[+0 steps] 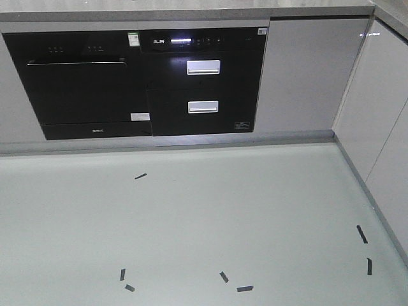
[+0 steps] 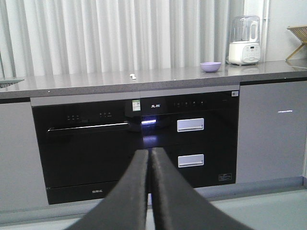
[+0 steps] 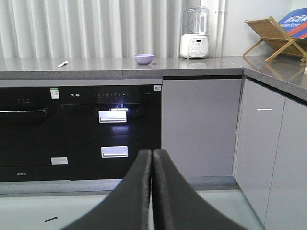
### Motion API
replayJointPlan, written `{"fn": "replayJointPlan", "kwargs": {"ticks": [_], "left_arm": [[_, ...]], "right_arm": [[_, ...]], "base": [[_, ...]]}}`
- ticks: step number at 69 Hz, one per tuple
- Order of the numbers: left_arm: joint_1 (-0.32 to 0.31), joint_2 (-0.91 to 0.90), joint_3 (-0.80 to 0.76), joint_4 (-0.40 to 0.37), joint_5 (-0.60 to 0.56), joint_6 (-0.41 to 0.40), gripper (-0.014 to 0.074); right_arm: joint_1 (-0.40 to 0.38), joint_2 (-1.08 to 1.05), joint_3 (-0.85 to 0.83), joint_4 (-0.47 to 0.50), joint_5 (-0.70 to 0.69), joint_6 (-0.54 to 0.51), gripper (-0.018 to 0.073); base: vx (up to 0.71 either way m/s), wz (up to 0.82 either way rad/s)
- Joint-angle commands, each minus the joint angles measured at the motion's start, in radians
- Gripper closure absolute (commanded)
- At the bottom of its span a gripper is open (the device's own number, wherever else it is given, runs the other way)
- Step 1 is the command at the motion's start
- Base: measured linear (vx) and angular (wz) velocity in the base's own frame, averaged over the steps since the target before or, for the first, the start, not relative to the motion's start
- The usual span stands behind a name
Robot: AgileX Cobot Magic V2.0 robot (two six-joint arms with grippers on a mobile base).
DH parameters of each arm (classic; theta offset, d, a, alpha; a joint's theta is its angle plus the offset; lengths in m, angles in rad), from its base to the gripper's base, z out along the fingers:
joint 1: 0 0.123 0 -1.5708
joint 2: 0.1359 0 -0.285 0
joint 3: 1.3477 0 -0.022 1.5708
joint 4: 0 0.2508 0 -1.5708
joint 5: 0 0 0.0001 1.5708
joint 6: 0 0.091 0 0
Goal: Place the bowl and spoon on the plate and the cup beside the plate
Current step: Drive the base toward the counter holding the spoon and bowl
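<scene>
On counter, well back from both arms: bowl upright, near blender; spoon lying flat, well apart to bowl's left. Plate and cup not in any view, so can't say where they sit. Front cam shows only floor w/ tape marks and oven front; no task items there.

L gripper: jaws pressed together, nothing btwn them. R gripper: same, closed tight, empty.

Key relation: both items lie ahead of & above the jaws, across open floor. Out of reach by my read, so base prob. has to close in first. From L wrist cam, spoon sits just left of jaw line, bowl well off to right. From R wrist cam, bowl is nearly on jaw line, a touch left; spoon far left. So L arm lines up better w/ spoon, R arm w/ bowl. Spoon's long axis seems to run roughly front to back across counter, slightly slanted; too small to tell which end is the head. Task looks not yet begun: nothing gripped, bowl & spoon apart on bare counter.
</scene>
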Motion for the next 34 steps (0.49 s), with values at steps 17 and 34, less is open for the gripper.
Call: {"fn": "replayJointPlan", "kwargs": {"ticks": [17,34], "left_arm": [[0.000,-0.014,-0.020,-0.007,-0.076,-0.006,0.0603],[0.000,-0.014,-0.020,-0.007,-0.076,-0.006,0.0603]], "right_arm": [[0.000,-0.006,0.010,-0.010,-0.077,-0.007,0.0568],[0.000,-0.006,0.010,-0.010,-0.075,-0.007,0.0568]], "base": [[0.09,-0.05],[0.14,0.00]]}}
